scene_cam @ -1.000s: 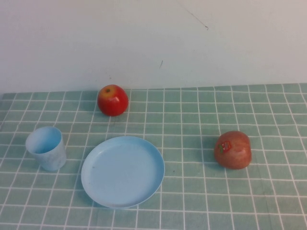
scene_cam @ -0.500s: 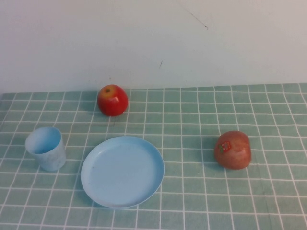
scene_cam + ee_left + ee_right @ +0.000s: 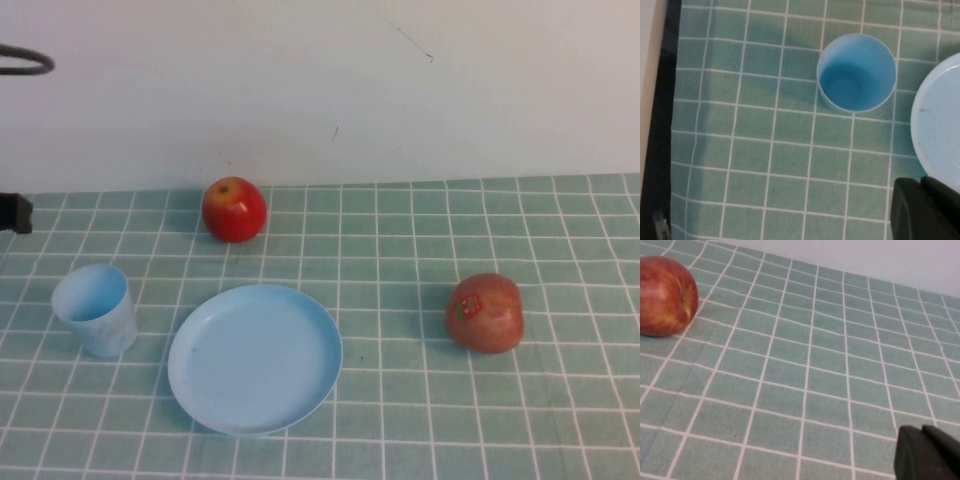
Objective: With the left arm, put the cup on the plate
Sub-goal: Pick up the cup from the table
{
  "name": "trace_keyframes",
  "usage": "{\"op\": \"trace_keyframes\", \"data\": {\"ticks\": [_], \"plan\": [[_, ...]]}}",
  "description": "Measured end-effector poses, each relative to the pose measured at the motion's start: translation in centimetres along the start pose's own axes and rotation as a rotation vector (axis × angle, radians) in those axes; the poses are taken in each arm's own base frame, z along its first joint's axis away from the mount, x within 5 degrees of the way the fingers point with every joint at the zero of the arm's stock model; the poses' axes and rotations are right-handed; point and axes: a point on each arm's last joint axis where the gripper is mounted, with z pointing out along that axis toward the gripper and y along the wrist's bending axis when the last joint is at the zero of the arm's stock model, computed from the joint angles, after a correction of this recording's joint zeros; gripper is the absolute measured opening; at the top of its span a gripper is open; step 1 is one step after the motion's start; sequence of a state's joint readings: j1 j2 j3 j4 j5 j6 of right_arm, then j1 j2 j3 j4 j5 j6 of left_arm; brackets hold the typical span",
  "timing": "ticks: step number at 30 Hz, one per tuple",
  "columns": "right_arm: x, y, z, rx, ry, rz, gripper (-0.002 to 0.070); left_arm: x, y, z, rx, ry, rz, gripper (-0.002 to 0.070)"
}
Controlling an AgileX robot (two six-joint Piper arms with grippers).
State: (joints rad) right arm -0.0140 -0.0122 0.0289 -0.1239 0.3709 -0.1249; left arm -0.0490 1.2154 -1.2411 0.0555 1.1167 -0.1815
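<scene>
Jaw width cannot be told for either gripper: only one dark corner of each shows.

High view: the left gripper is a small dark block at the far left edge of the table, above the checked green cloth, with a loop of black cable over it near the wall. The cup stands upright, nearer the robot than that block and just to its right, apart from it. The plate lies flat just to the right of the cup, a narrow strip of cloth between them. A red apple sits beyond the plate near the wall; a duller apple with a sticker lies well to the right. The right gripper does not show here.

Left wrist view: the left gripper hangs over the cloth, with the cup seen from above, open mouth up, clear of the dark body. The plate's rim lies close beside the gripper.

Right wrist view: the right gripper hovers over bare cloth, the sticker apple well away from it.
</scene>
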Motion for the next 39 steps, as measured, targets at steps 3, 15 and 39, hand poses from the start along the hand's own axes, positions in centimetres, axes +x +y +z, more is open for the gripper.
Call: {"op": "trace_keyframes", "data": {"ticks": [3, 15, 39], "plan": [[0.0, 0.0, 0.0, 0.000, 0.000, 0.000, -0.0002, -1.9, -0.5, 2.2, -0.003, 0.078, 0.031, 0.0004], [0.0, 0.0, 0.0, 0.000, 0.000, 0.000, -0.0002, -5.0, 2.5, 11.2, 0.093, 0.257, 0.005, 0.0056], [0.0, 0.0, 0.0, 0.000, 0.000, 0.000, -0.0002, -4.8, 3.0, 24.0, 0.097, 0.348, -0.021, 0.0135]]}}
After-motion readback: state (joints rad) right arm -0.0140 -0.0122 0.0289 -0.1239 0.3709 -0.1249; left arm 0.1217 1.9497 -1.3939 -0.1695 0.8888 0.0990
